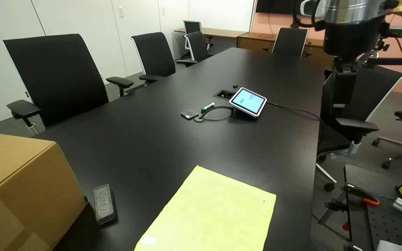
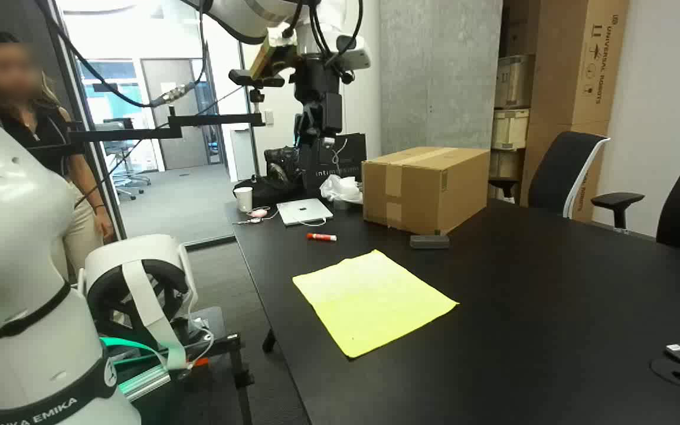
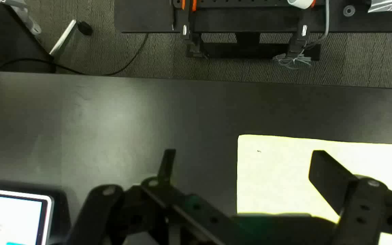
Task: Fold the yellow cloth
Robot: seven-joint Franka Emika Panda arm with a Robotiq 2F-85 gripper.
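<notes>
Pre-grasp step, I judge: my gripper [image 3: 243,154] is spread wide, empty.
I should descend next, pinching the yellow cloth [image 2: 375,304] by a corner.

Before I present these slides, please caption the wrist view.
Open gripper above the dark table, yellow cloth lying flat, partly in frame.

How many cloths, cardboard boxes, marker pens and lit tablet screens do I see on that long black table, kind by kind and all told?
Yellow cloth: 1
Cardboard box: 1
Green-ended marker pen and red marker pen: 2
Lit tablet screen: 1
Total: 5
</notes>
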